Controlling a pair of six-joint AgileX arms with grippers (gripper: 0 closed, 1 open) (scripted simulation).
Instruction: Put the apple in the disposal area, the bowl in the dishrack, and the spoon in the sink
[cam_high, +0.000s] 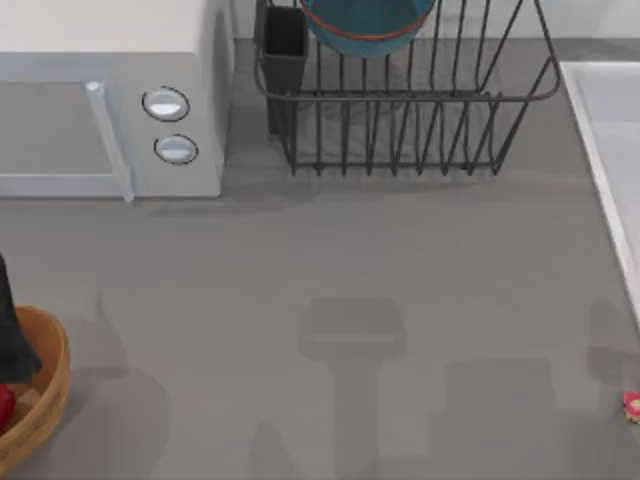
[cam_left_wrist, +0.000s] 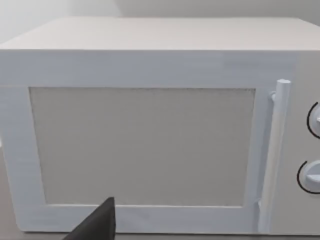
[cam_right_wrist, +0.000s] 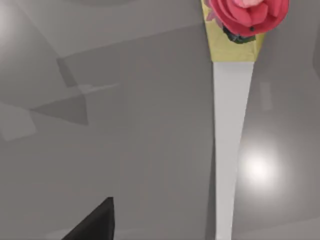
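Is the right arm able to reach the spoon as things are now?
Probably yes. The spoon lies on open table at the right edge, beside the sink, with nothing on or against it. The right wrist view looks closely at it.

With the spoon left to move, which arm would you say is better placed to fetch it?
Probably the right. The spoon lies at the table's right edge, just below the sink, and fills the right wrist view; the left arm is over the basket at far left.
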